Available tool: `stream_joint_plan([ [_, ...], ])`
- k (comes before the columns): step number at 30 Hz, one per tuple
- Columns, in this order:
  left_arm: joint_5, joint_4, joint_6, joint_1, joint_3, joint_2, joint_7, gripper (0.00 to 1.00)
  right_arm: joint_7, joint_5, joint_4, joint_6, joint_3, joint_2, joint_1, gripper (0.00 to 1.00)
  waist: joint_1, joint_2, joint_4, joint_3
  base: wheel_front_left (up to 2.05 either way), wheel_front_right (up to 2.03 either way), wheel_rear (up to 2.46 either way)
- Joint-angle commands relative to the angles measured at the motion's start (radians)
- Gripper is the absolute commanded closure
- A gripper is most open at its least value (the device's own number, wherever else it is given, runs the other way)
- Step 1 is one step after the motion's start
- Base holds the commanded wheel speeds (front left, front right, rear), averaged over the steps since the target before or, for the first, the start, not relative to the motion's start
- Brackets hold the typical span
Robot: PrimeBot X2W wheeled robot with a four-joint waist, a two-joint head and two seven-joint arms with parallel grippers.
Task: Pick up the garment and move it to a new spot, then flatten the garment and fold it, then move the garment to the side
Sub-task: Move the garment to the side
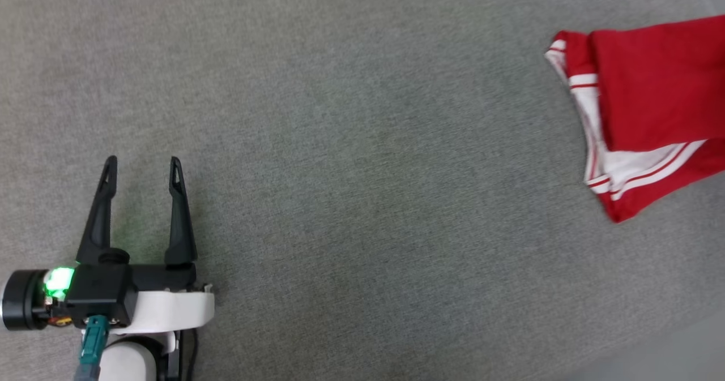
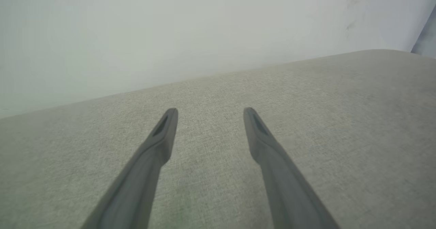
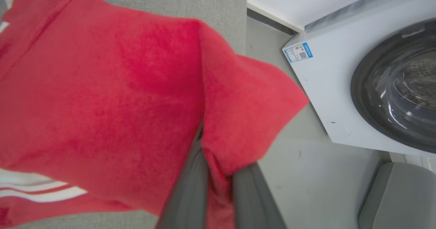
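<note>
The garment (image 1: 651, 98), a red shirt with white sleeves and red-and-white striped trim, lies folded at the far right of the grey surface, running off the head view's right edge. In the right wrist view its red cloth (image 3: 102, 103) fills the left and middle, and my right gripper (image 3: 218, 174) is shut on a pinched fold of it, its fingertips hidden in the cloth. My left gripper (image 1: 143, 166) stands open at the lower left, far from the garment, nothing between its fingers (image 2: 160, 137).
A grey fabric surface (image 1: 362, 171) spreads under everything. A pale wall (image 2: 170, 35) rises behind its far edge. Beyond the surface's right edge stand a white washing machine (image 3: 340, 86) with a dark round door and a grey bin (image 3: 398, 195) on the pale floor.
</note>
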Motion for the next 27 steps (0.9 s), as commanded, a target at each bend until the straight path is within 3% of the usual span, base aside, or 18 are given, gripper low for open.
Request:
stream_joint_plan([
  [1,-0.001,-0.009,0.004,-0.019,0.001,0.007,-0.002,0.0,-0.011,-0.01,0.014,-0.001,-0.01,0.006,-0.023,1.0,-0.0001,0.0,0.009,0.023,0.0,0.0,0.0],
  [11,-0.007,-0.021,0.019,-0.029,-0.002,0.01,-0.002,0.0,-0.071,-0.1,0.202,-0.001,-0.081,0.052,-0.054,1.0,-0.0001,0.0,0.025,0.043,0.0,0.0,0.0],
  [12,-0.01,-0.018,0.021,-0.025,-0.002,0.008,-0.002,0.0,-0.074,-0.101,0.224,-0.001,-0.093,0.068,-0.05,0.62,-0.0001,0.0,0.026,0.035,0.0,0.0,0.0],
  [13,-0.012,-0.014,0.022,-0.019,-0.002,0.006,-0.002,0.0,-0.083,-0.113,0.235,-0.001,-0.101,0.081,-0.046,0.0,-0.0001,0.0,0.027,0.025,0.0,0.0,0.0],
  [19,-0.017,0.003,0.028,0.012,-0.011,-0.013,-0.002,0.0,-0.176,-0.214,0.283,-0.001,-0.147,0.086,-0.063,0.0,-0.0001,0.0,0.049,-0.061,0.0,0.0,0.0],
  [27,-0.029,0.021,0.04,0.078,-0.017,-0.057,-0.002,0.0,-0.449,-0.311,0.224,-0.001,-0.293,0.161,0.003,0.0,-0.0001,0.0,0.109,-0.206,0.0,0.0,0.0],
])
